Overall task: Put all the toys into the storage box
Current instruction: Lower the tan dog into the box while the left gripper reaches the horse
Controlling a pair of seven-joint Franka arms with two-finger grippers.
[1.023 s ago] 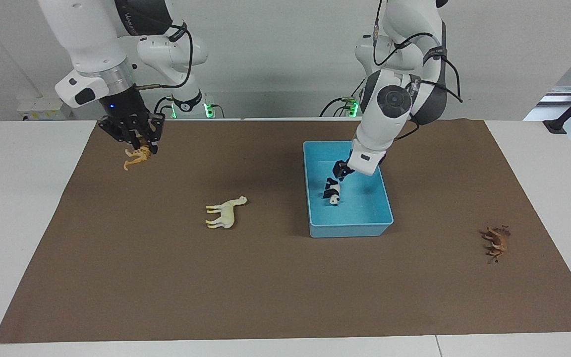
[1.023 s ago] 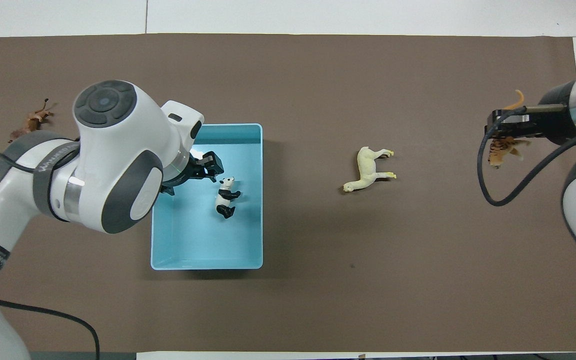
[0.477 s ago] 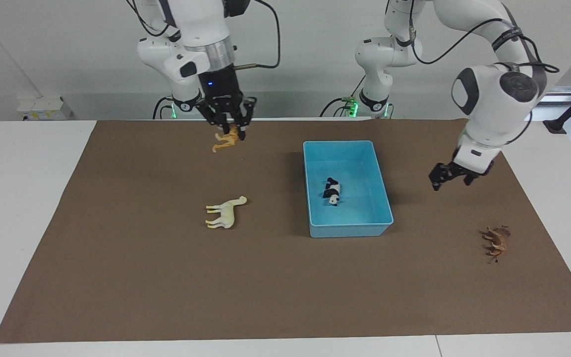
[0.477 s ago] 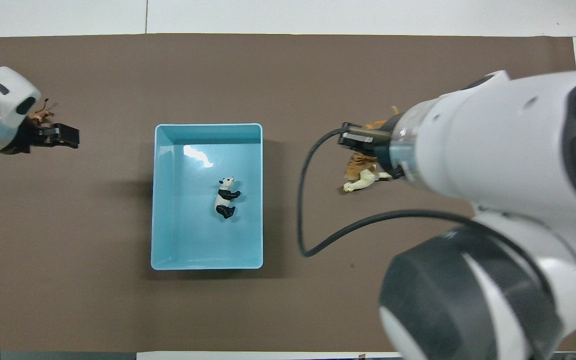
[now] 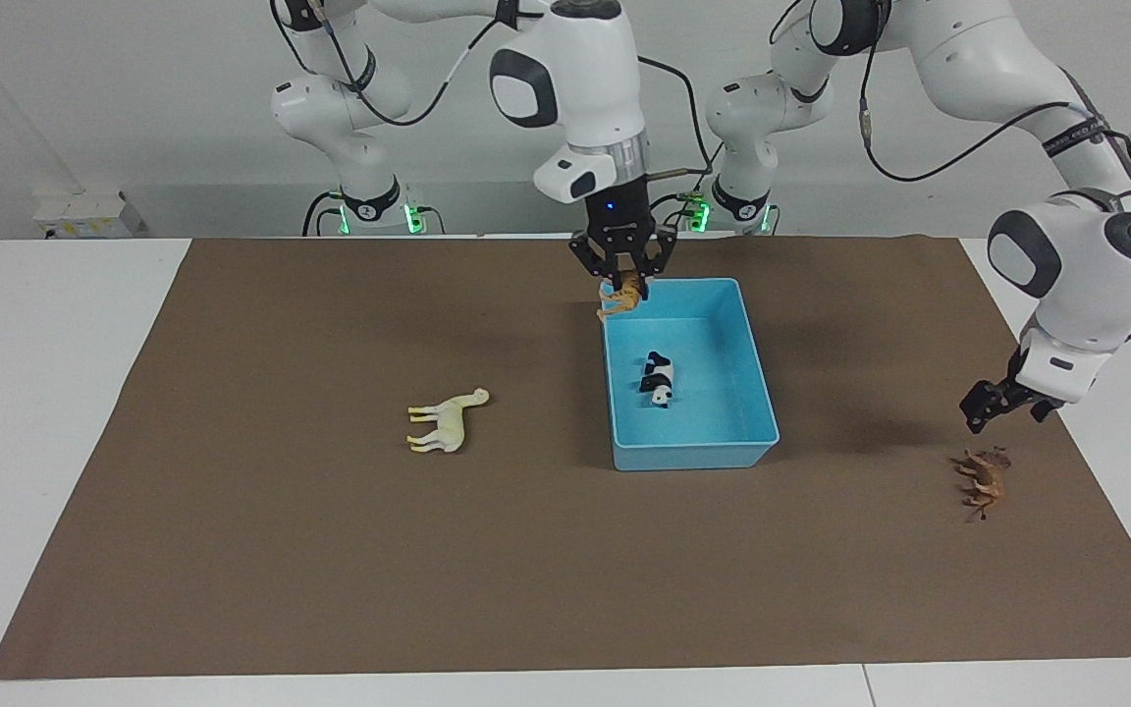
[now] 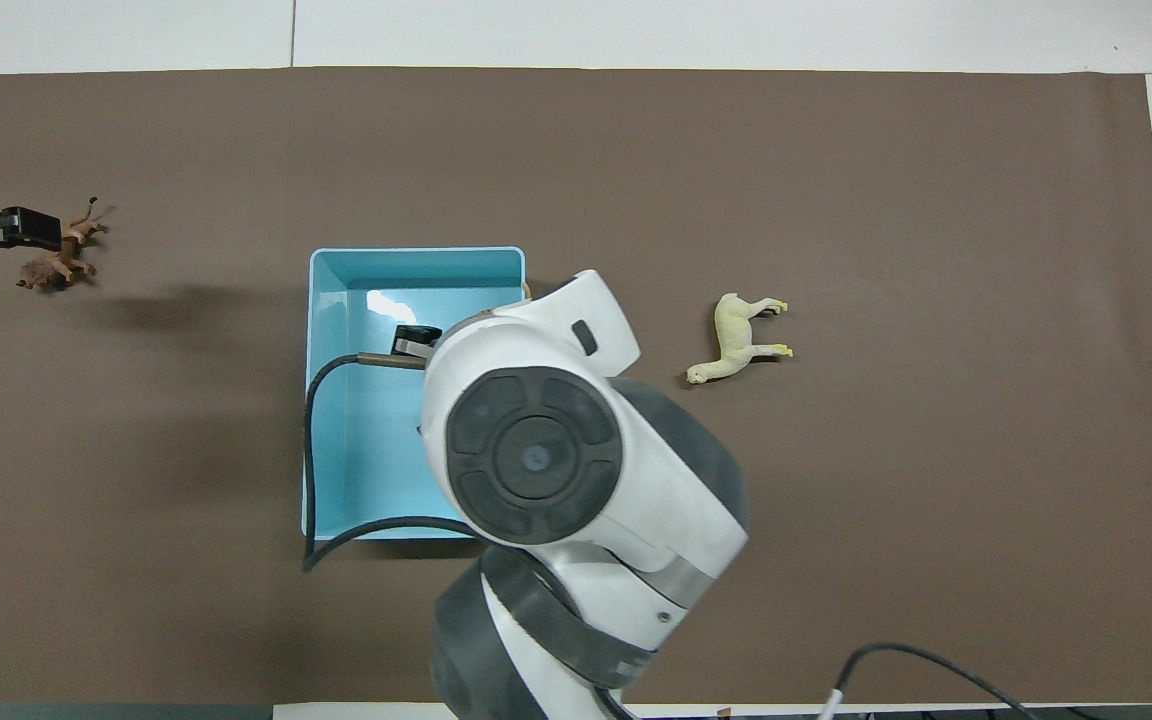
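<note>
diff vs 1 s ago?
The right gripper, shut on the tiger, carried it from the right arm's end to over the storage box. The left gripper, open, left the box for above the brown animal. Panda and horse unmoved.

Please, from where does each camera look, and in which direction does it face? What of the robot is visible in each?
Facing view: high across the table, facing the robots; both arms show whole, right gripper holding the tiger over the storage box, left gripper over the brown animal.
Overhead view: above the robots' end, looking steeply down; the right arm's wrist covers much of the box.
Both show the horse, box and brown animal.
</note>
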